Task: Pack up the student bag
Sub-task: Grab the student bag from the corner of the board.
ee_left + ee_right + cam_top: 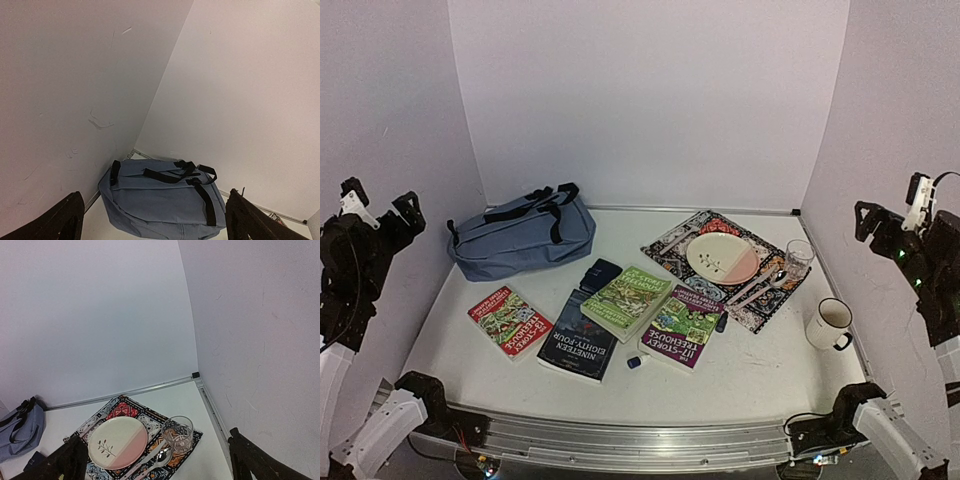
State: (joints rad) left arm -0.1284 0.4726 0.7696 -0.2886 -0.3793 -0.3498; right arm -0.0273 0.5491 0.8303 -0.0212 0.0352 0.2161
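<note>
At upper left of the tabletop in the top view: the student bag, grey-blue, lying flat with black straps on top, close to the back wall. Well apart from both grippers.

At the far left edge of the frame, raised above the table: the left gripper, fingers spread wide and empty. In the left wrist view, dark fingertips in the lower corners, the bag low in the frame between them.

At the far right edge, also raised: the right gripper, spread apart and empty.

Mid-frame, below the bag: a red book, a dark book, a green book touching it, and a purple book.

To the right: a patterned placemat bearing a plate and a glass. Just beside it, at lower right: a white mug.
</note>
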